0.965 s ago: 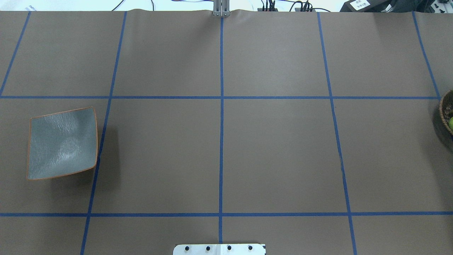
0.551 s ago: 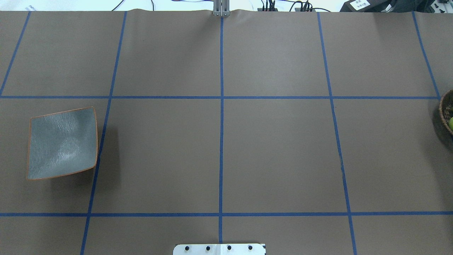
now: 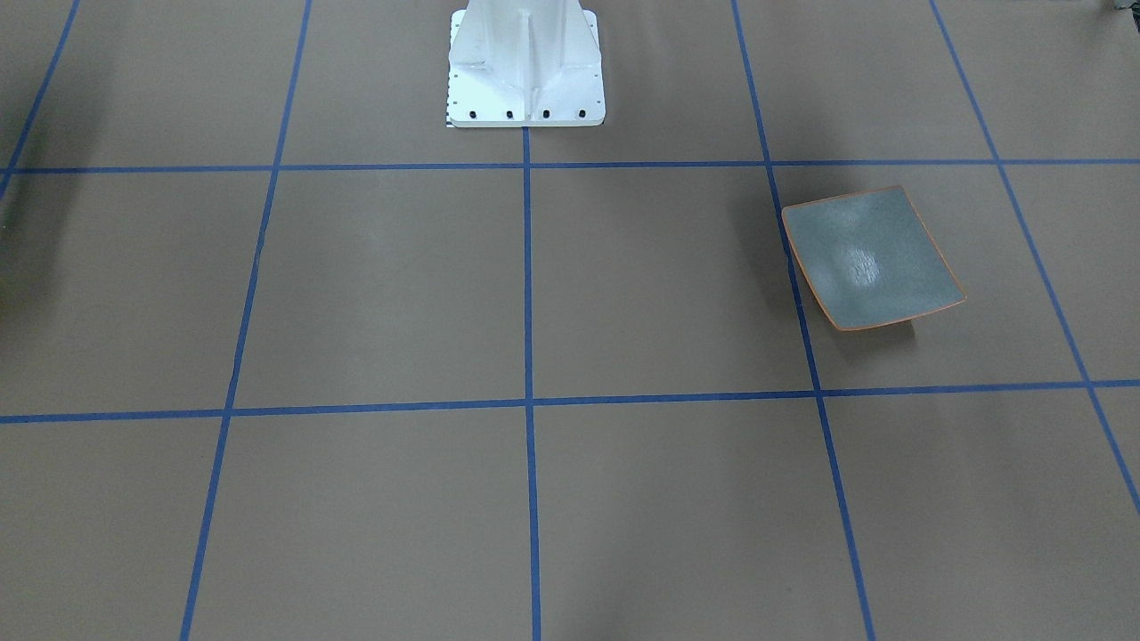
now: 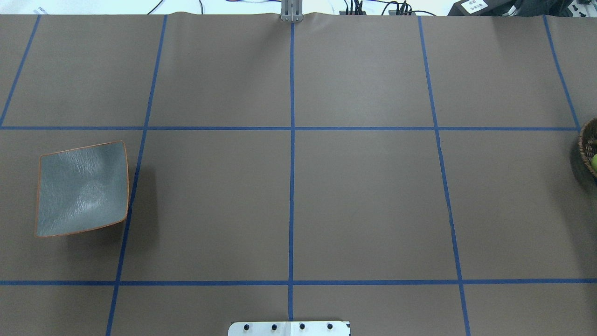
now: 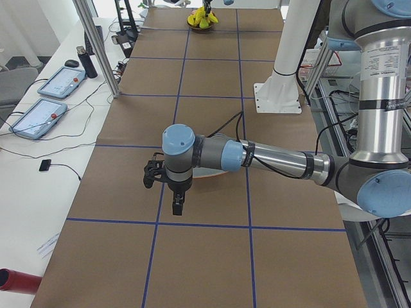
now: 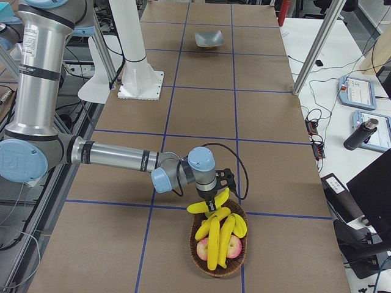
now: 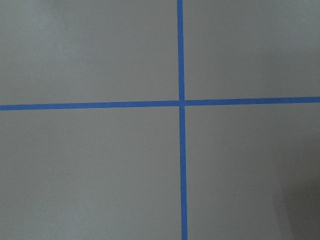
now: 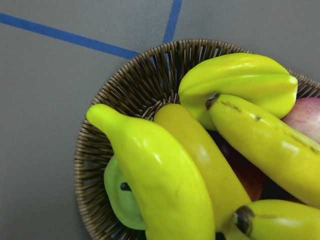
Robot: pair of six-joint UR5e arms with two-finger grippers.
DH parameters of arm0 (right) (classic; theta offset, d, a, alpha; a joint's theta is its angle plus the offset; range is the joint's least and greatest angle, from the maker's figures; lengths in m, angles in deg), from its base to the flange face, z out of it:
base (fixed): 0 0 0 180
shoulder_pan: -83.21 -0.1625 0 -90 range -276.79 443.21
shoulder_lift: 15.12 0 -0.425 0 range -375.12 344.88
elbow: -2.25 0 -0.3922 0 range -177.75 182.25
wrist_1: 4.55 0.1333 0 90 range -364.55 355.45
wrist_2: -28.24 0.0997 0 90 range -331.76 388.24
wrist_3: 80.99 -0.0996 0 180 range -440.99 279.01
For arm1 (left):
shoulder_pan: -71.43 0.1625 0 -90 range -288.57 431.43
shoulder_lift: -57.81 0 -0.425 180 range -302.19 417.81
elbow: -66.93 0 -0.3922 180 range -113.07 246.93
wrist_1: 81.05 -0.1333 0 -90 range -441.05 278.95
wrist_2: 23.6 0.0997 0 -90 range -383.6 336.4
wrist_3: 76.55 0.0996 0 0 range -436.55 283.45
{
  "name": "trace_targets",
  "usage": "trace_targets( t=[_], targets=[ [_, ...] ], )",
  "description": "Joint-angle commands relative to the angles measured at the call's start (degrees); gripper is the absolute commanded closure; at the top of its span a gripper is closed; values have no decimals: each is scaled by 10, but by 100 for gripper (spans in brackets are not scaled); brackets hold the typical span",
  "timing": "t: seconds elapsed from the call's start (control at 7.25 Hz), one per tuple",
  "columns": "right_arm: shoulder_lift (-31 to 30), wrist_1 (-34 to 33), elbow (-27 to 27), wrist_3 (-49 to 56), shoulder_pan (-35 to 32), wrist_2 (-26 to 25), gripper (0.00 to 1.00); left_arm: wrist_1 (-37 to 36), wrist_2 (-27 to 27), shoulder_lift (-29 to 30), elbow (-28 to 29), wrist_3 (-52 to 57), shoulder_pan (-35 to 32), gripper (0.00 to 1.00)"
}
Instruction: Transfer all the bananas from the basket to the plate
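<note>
Grey plate point(image 4: 81, 189) on brown, blue-taped paper point(image 4: 364, 196); white bench point(image 5: 26, 147) alongside

Plate point(image 4: 81, 189) set on table point(image 4: 364, 200) at robot's left, well apart from basket point(image 4: 586, 150) at right border of overhead view; robot base point(image 4: 289, 328) placed between them, at near table edge; bananas point(image 6: 214, 238) piled in basket atop round fruits point(image 6: 234, 247); one banana held in right gripper at rim on side facing plate; right gripper point(image 6: 212, 210) held just above that pile; left gripper point(image 5: 178, 205) hung over tape crossing point(image 7: 181, 103) just beside plate; plate partly hidden behind left arm in exterior left view
</note>
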Motion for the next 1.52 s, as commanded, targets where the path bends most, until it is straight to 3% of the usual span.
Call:
trace_targets(
  t=[0.0,0.41,0.55,0.83,1.1,1.38],
  targets=[
    [-1,-5,37,0,-16,20,100,-2,-1,0,2,0,0,0],
    [62,-27,57,-34,-16,48,100,9,-2,16,-4,2,3,0],
    [98,-45,58,-66,-11,58,100,46,-1,20,-5,1,3,0],
    [156,-42,61,-172,22,63,100,191,2,20,4,2,3,0],
    [216,-38,68,-318,89,58,100,247,-3,60,36,-36,4,0],
    [288,-38,87,-467,149,51,100,334,-9,60,34,-118,6,0]
  ],
)
